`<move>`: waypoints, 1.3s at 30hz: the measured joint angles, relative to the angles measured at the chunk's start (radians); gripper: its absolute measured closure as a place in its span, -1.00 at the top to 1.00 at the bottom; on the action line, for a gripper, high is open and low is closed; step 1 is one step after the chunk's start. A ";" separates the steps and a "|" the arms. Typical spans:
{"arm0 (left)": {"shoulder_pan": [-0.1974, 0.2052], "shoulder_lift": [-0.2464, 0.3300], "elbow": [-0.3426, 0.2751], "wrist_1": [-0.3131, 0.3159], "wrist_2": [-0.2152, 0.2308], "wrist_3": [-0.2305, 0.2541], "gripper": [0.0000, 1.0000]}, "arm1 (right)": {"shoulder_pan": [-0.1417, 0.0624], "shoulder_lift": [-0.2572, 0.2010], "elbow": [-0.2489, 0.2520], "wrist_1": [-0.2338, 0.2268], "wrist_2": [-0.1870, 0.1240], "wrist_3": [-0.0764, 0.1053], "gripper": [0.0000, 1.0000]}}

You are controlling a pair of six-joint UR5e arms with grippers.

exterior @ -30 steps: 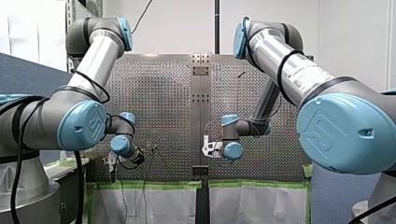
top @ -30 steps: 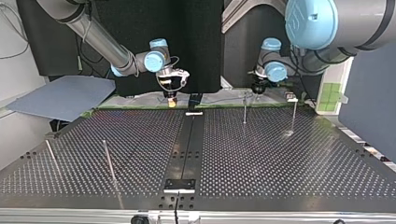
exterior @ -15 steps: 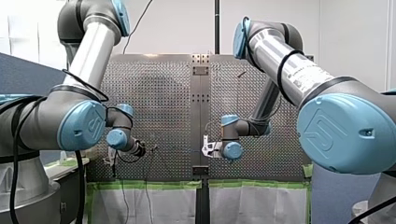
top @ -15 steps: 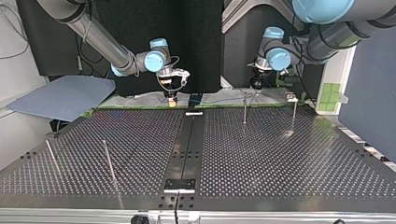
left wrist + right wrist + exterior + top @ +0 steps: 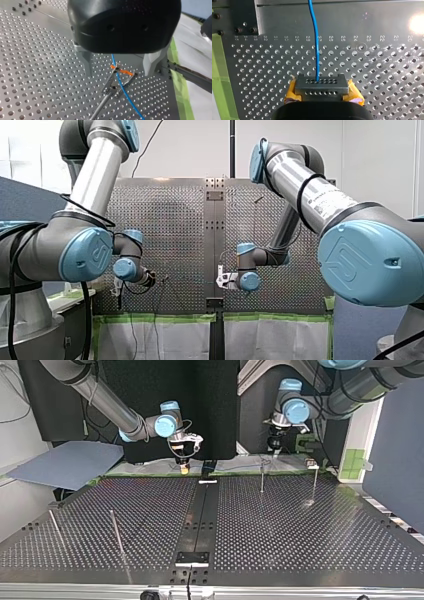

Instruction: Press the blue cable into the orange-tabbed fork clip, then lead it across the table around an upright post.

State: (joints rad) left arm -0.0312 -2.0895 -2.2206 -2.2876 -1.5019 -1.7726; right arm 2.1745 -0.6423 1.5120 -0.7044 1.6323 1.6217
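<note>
Noted thin, limp blue cable [image 5: 126, 95] seated in fork clip [image 5: 111, 86]. Found left end effector [image 5: 117, 73] open astride clip, right end effector [image 5: 322, 88] clamped on cable leaving at its 12 o'clock. Advise gripping near clip.

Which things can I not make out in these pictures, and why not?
Left wrist view: the left tool's body hides the cable beyond the clip.
Right wrist view: the right tool's front block hides the cable's gripped end.
Front and top views: clip too small to read.
</note>
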 joint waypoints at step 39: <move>-0.141 -0.095 -0.008 0.259 -0.169 0.096 1.00 | 0.000 0.000 0.000 -0.002 -0.002 0.000 -1.00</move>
State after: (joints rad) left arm -0.1721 -2.1849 -2.2282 -2.0282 -1.6710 -1.6761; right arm 2.1749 -0.6422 1.5118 -0.7067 1.6307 1.6217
